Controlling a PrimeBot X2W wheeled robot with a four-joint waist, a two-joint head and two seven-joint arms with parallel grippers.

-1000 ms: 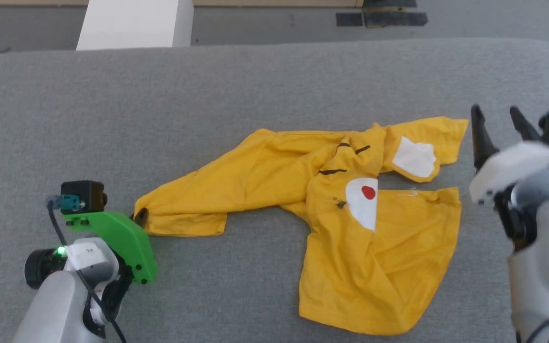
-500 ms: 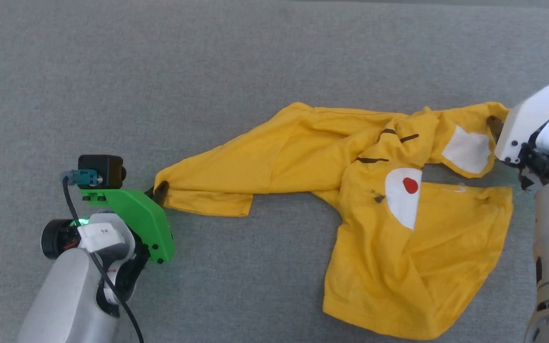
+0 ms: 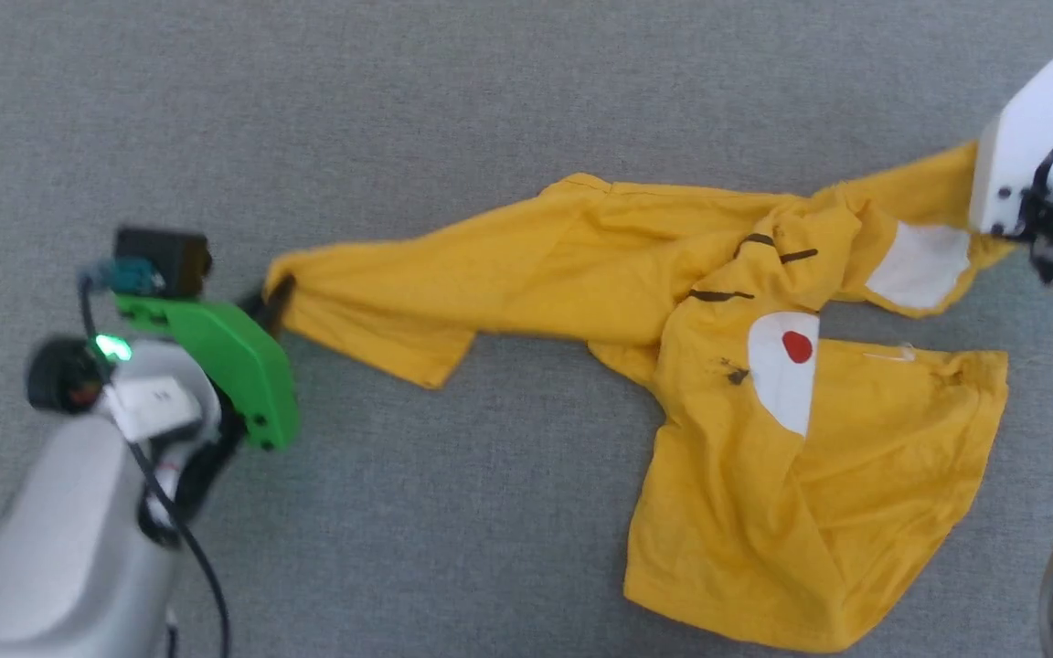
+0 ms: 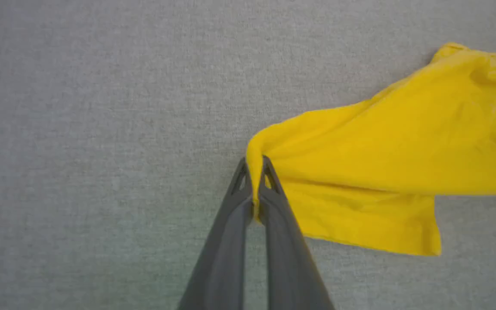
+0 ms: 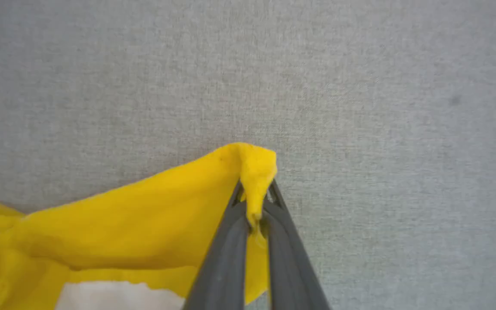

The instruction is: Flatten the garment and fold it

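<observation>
A grey fabric-covered tabletop [image 3: 490, 110] stretches across every view, and the yellow T-shirt [image 3: 764, 475] lies across most of its width. The shirt is not flat: one long band of cloth runs from the left gripper [image 4: 254, 165] across to the right gripper [image 5: 254, 189], while the larger part spreads downward at the lower right of the head view, creased and partly folded over itself. The left gripper is pressed together on a bunched corner at the shirt's far left end. The left wrist view shows a thin ridge of yellow cloth caught between the two dark fingertips. The right gripper is likewise closed on a corner at the shirt's upper right, and the right wrist view shows a small tuft of fabric poking up between its fingers. Near the middle of the shirt sits part of the print — a white patch [image 3: 784, 375] with a red dot [image 3: 797, 346] and a few short black lines [image 3: 718, 295] above it. A second white patch [image 3: 920, 265] lies close to the right gripper's hold. The two arms are well apart, at opposite ends of the shirt.
</observation>
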